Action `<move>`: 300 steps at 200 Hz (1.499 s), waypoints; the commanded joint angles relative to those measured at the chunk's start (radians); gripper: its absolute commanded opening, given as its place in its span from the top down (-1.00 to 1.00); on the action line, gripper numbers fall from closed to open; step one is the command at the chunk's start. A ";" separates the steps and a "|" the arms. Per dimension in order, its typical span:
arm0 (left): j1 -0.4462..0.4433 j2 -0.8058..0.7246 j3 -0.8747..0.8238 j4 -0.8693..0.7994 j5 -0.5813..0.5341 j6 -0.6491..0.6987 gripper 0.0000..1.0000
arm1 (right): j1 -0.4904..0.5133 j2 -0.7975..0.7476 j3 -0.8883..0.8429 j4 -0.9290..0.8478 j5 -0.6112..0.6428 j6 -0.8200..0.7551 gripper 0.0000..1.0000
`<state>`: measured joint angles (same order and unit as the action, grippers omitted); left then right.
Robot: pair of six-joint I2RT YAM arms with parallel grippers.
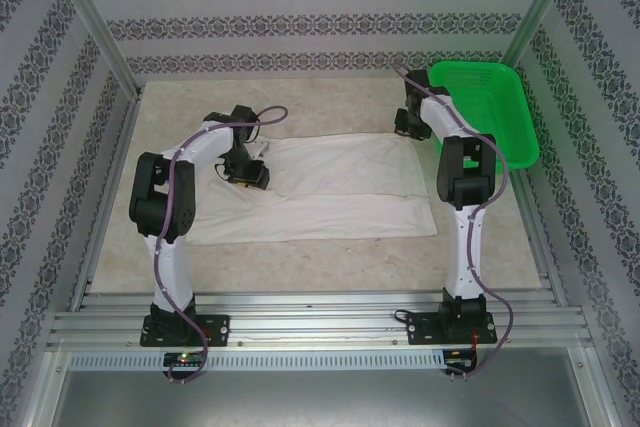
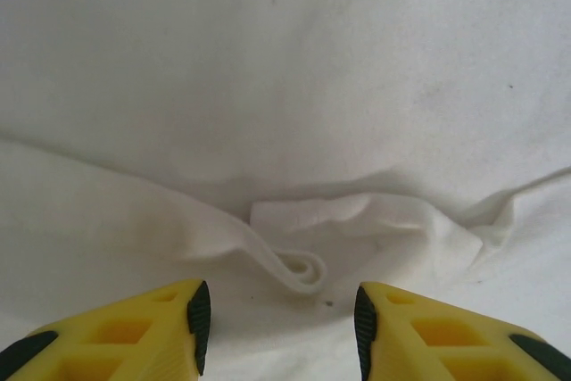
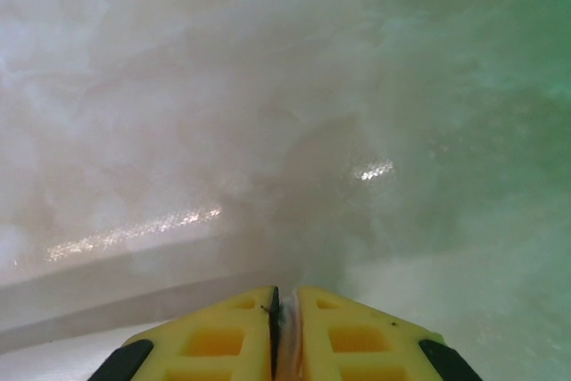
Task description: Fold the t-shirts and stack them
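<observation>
A white cloth (image 1: pixel 330 192) lies spread flat across the middle of the table, with a folded layer along its far half. My left gripper (image 1: pixel 250 179) hovers over the cloth's left part. In the left wrist view this gripper (image 2: pixel 278 314) is open, and a curled fold of cloth (image 2: pixel 302 267) lies just ahead of the yellow fingers with nothing between them. My right gripper (image 1: pixel 405 127) sits at the cloth's far right corner. In the right wrist view it (image 3: pixel 285 310) is shut, with a thin strip of white cloth pinched between its pads.
A green mesh basket (image 1: pixel 490 107) stands at the back right, close to the right arm. Bare marbled tabletop (image 3: pixel 178 86) stretches ahead of the right gripper. Aluminium frame posts and patterned walls ring the table (image 1: pixel 300 267).
</observation>
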<state>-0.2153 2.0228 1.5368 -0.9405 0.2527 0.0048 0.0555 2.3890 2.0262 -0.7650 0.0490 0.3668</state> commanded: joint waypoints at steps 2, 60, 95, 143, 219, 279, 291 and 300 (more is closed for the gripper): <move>-0.010 -0.050 -0.029 0.048 0.013 -0.105 0.03 | -0.014 -0.042 -0.013 0.006 -0.009 -0.006 0.70; -0.011 -0.025 -0.066 0.112 0.018 -0.234 0.00 | -0.016 -0.040 -0.013 0.007 -0.014 -0.004 0.69; -0.012 -0.001 -0.061 0.114 -0.010 -0.295 0.01 | -0.016 -0.046 -0.018 0.007 -0.014 -0.006 0.69; -0.021 0.024 -0.052 0.093 -0.032 -0.359 0.03 | -0.018 -0.048 -0.024 0.011 -0.017 -0.007 0.69; -0.043 0.065 -0.001 0.047 -0.057 -0.408 0.25 | -0.017 -0.055 -0.038 0.016 -0.018 -0.008 0.69; -0.043 0.083 0.087 -0.004 -0.066 -0.394 0.64 | -0.017 -0.059 -0.046 0.024 -0.023 -0.008 0.69; -0.042 0.085 0.107 -0.015 -0.072 -0.388 0.74 | -0.016 -0.059 -0.047 0.024 -0.023 -0.009 0.69; -0.044 0.090 0.124 -0.028 -0.073 -0.384 0.80 | -0.017 -0.060 -0.050 0.023 -0.023 -0.010 0.69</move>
<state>-0.2478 2.0918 1.6054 -0.8928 0.2039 -0.3817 0.0475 2.3814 1.9873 -0.7433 0.0357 0.3668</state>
